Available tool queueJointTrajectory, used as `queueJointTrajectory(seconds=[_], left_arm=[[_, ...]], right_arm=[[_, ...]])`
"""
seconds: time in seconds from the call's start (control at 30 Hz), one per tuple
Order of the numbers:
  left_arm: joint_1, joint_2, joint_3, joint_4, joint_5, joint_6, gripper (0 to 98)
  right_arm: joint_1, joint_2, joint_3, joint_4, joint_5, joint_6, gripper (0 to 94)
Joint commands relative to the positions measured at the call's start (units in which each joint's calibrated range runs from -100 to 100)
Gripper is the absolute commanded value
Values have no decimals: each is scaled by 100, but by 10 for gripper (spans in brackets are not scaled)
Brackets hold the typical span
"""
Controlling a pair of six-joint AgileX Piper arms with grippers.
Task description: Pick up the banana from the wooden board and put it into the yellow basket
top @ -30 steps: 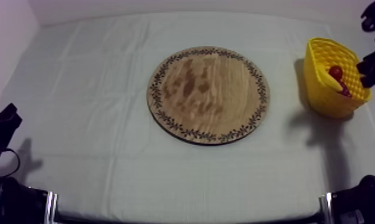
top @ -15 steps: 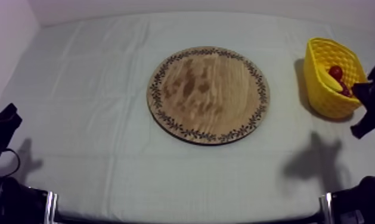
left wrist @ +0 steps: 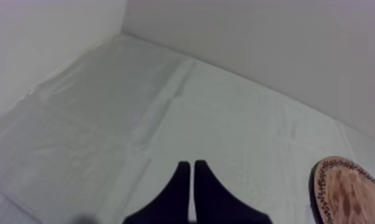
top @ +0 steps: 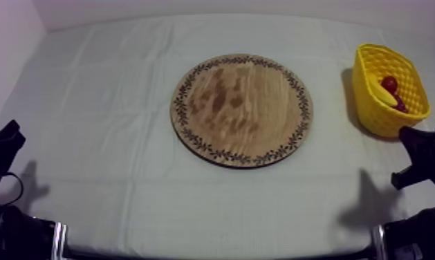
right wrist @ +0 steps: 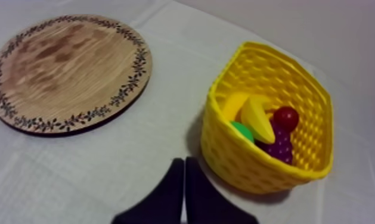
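Right wrist view: the banana (right wrist: 256, 121) lies inside the yellow basket (right wrist: 237, 158), just beyond the closed, empty right end effector (right wrist: 184, 163); left end effector (left wrist: 191, 166) likewise closed.

Right arm's black two-fingered gripper (right wrist: 184, 167) is pictured withdrawn from above the yellow woven basket (top: 374, 114) towards the cloth-covered counter's (top: 109, 138) near right edge, its shadow carried along.

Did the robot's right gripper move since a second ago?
Yes. In the top view the right gripper has drawn back from the yellow basket toward the near edge of the table. The basket has stayed put.
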Motion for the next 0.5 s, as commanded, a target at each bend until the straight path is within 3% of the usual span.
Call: queueJointTrajectory(seconds=[0.0, 0.17, 0.47], left_arm=[[1, 0, 3, -2, -1, 1, 1], [1, 0, 3, -2, -1, 2, 1], [1, 0, 3, -2, -1, -1, 1]], right_arm=[[-50, -104, 171, 507, -461, -650, 5], [-117, -142, 339, 720, -746, -307, 5], [-332, -155, 378, 766, -825, -444, 5]])
